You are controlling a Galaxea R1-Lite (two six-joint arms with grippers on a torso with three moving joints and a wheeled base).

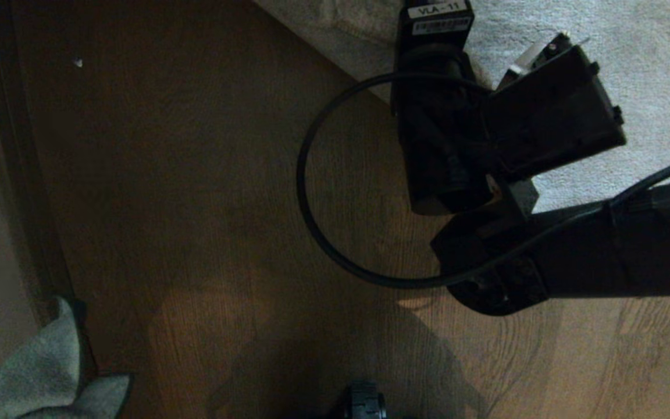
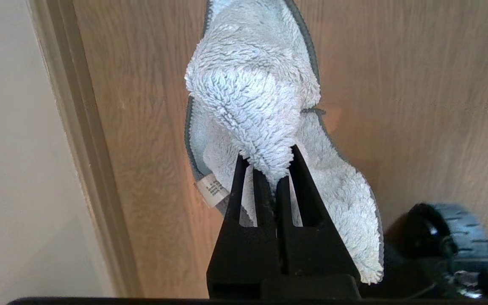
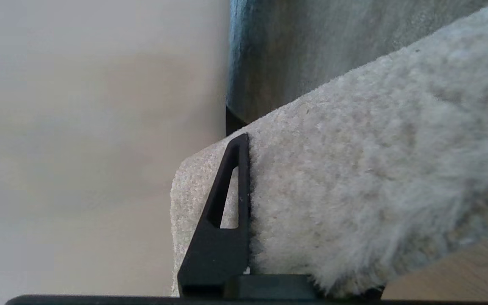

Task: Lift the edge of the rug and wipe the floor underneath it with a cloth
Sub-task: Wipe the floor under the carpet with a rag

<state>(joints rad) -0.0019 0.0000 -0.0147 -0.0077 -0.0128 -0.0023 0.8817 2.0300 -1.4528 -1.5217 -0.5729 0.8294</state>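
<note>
Rug edge [image 3: 311, 178] pinched in my right gripper [image 3: 248, 212] and raised off the floor [image 1: 195, 203], far right of the scene, where the right arm reaches in from the right in the head view. One black finger [image 3: 223, 220] lies flat against the pile; the other is hidden behind the rug, so the jaws stand only a rug's thickness apart, closed on the border near its corner. A strip of wood plank shows beneath the raised border in the right wrist view.

My left gripper [image 2: 274, 182] hangs at the near left, close to the skirting [image 2: 79, 148], jaws clamped tight on a fold of the cloth [image 2: 252, 97]. The rag droops free from the fingertips, its label [image 2: 211, 188] hanging to one side, and as far as I can tell it is above the planks, not on them. In the head view a corner of it shows at the near left edge, well apart from the rug.

By my reading the first half of the job is done: the border is up and the rag is in hand. The wiping itself looks not yet begun, since the rag sits far from the exposed strip. What remains is carrying it across to the far right, pressing it to the planks under the lifted border, rubbing there, then lowering the rug again.
</note>
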